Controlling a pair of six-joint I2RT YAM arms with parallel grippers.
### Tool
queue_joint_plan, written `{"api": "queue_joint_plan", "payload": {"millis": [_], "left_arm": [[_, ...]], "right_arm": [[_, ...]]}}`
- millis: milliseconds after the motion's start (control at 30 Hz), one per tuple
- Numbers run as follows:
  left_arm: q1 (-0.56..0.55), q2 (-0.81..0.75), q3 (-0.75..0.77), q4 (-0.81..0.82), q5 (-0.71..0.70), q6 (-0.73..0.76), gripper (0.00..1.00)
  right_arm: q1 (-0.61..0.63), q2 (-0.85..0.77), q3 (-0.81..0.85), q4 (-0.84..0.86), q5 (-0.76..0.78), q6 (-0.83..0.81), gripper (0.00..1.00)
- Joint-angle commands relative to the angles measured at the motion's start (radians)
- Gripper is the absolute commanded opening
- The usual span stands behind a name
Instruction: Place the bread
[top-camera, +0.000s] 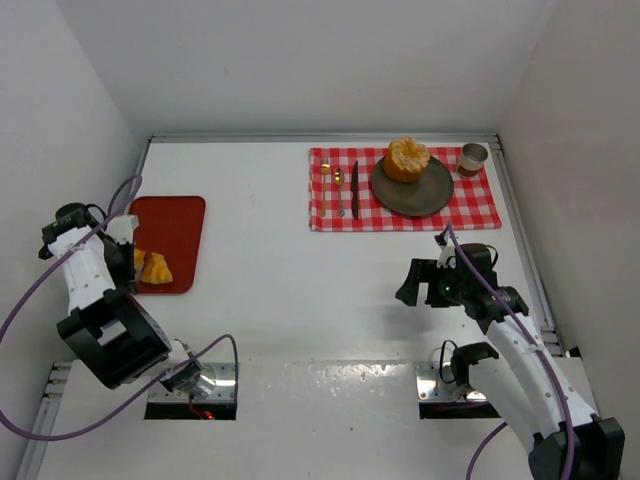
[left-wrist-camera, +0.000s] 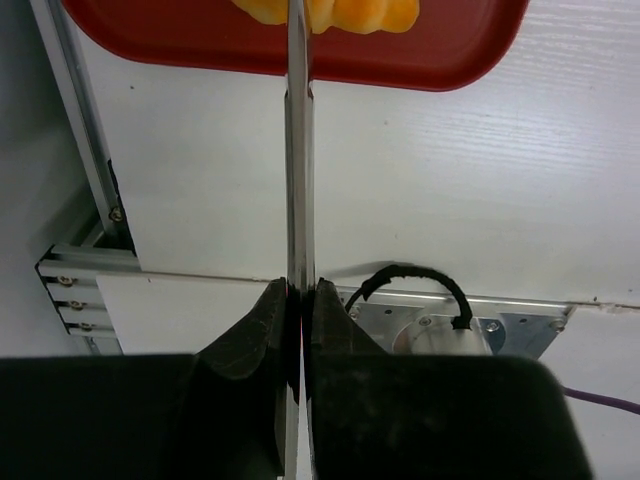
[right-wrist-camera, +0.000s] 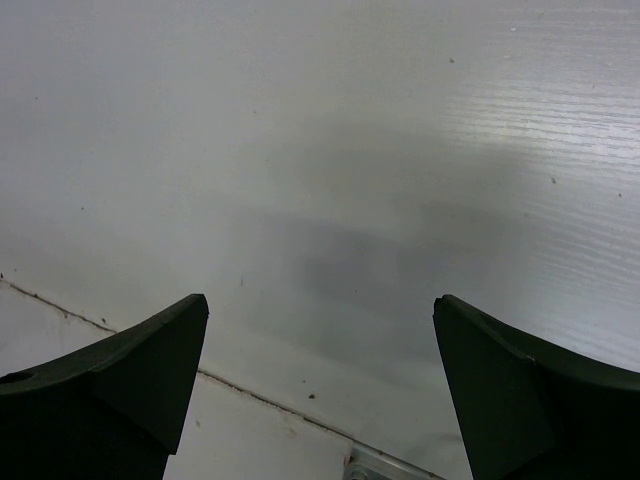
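Both left fingers (left-wrist-camera: 295, 150), closed on a metal tool, point at croissant (left-wrist-camera: 365, 12)

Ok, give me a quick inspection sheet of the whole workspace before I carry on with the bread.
Surface: white table, no spills seen.
Job's things: round ridged golden bun sits on a dark grey round plate; striped golden croissant lies on a red plastic tray.
Clutter: red-and-white checked cloth under the plate, with a dark knife and a small grey cup.
Grippers: left gripper shut on a metal tool at the croissant; right gripper open over bare table.
Cables: purple cables loop off both arms, none touching the bread.
Surroundings: white walls on three sides; nothing else seen.
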Motion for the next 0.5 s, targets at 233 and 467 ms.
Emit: {"api": "queue_joint_plan", "payload": {"millis": [233, 467], "left_arm": [[-0.046, -0.013, 0.301, -0.076, 0.231, 0.009, 0.00], [-0.383, 0.105, 0.516, -0.068, 0.340, -0.109, 0.00]], "right_arm": [[0.003, -0.014, 0.005, 0.008, 0.022, 0.007, 0.94], [0.003, -0.046, 0.028, -0.032, 0.177, 0.015, 0.94]]}}
